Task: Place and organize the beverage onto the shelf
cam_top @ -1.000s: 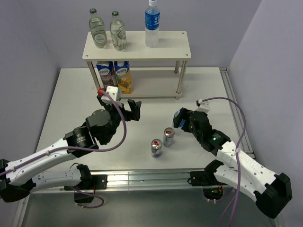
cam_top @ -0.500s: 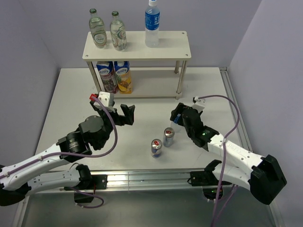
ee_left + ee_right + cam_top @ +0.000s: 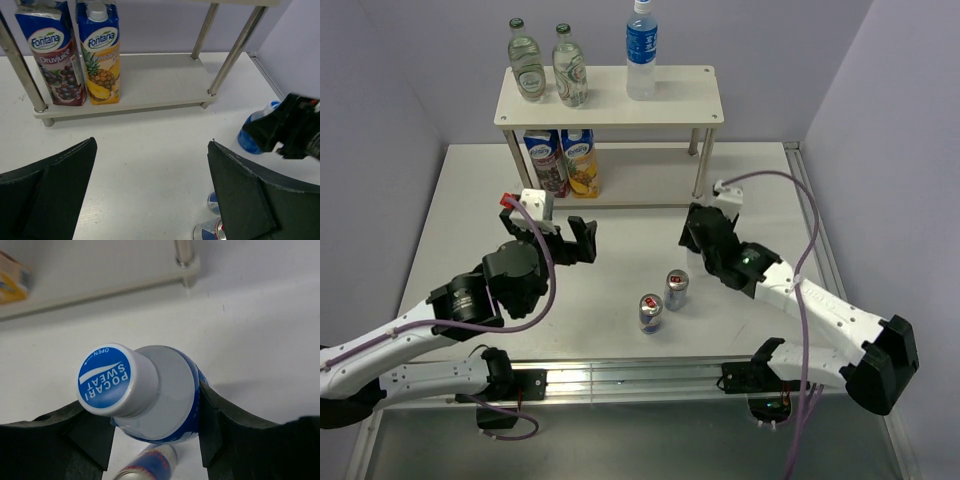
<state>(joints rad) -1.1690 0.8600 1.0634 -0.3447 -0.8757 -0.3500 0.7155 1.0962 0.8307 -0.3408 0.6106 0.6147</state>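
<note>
Blue-capped Pocari Sweat plastic bottle (image 3: 150, 395), clamped in the right gripper (image 3: 152, 432), hangs near a slim silver can (image 3: 677, 289); the left gripper (image 3: 150, 187) gapes empty before the cream-white two-tier shelf (image 3: 670, 95).

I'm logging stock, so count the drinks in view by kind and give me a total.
Glass bottles: 2
Plastic bottles: 2, one held by the right gripper
Juice cartons: 2
Cans: 2
Total: 8
</note>
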